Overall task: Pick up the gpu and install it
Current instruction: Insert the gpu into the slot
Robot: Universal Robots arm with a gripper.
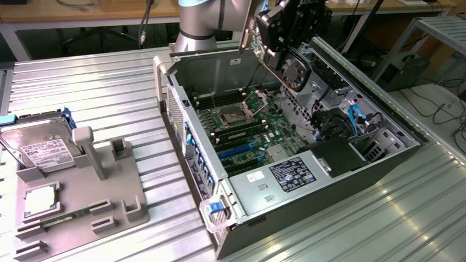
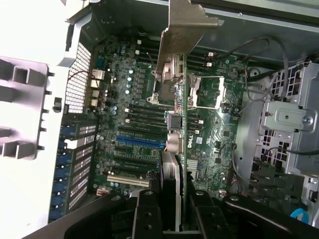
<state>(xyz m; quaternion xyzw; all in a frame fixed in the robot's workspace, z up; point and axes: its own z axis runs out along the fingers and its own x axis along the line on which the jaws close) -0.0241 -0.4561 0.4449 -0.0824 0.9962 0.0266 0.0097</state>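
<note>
Arm (image 1: 196, 24): cylindrical link in matt silver-grey metal, with a pale blue ring (image 1: 200, 3) at the joint cap. Wrist assembly (image 1: 295, 16): black, blocky housing. Gripper (image 2: 177, 201): black throughout, with two broad fingers (image 2: 146, 219), each carrying a column of round recessed screw holes. The black body widens on either side.

A grey plastic holder (image 1: 109, 185) lies on the ribbed metal bench (image 1: 95, 87), at the exterior view's left of the open black computer case (image 1: 211, 68); the flat black gpu (image 1: 291, 71) hangs above its green motherboard (image 1: 251, 131).
</note>
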